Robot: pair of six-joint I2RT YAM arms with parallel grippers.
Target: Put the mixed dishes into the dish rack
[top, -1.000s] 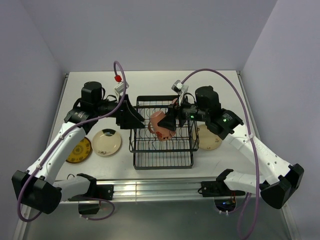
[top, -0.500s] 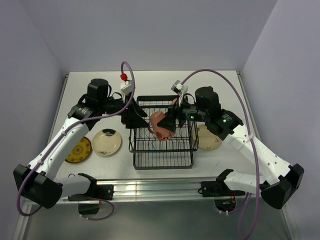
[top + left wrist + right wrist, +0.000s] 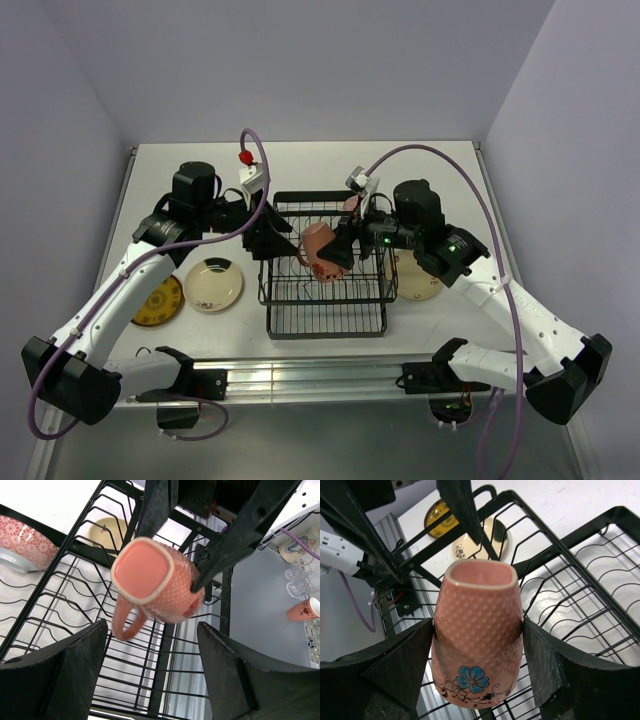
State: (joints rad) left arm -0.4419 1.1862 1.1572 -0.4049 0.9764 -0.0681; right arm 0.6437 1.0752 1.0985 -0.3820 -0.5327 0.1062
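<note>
Since a second ago the left arm's wrist has turned a little. Left gripper [image 3: 272, 238] is spread wide and empty, facing the mug's [image 3: 320, 250] handle. Right gripper [image 3: 342, 248] clamps the mug's sides over the rack, centre frame. Cream plate [image 3: 213, 284] and yellow plate [image 3: 158, 300] lie lower left.

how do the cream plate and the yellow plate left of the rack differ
The cream plate is pale; the yellow plate is mustard with a dark pattern. The cream plate lies nearer the dish rack and shows whole; the left arm partly covers the yellow plate. Both lie flat on the table.
</note>
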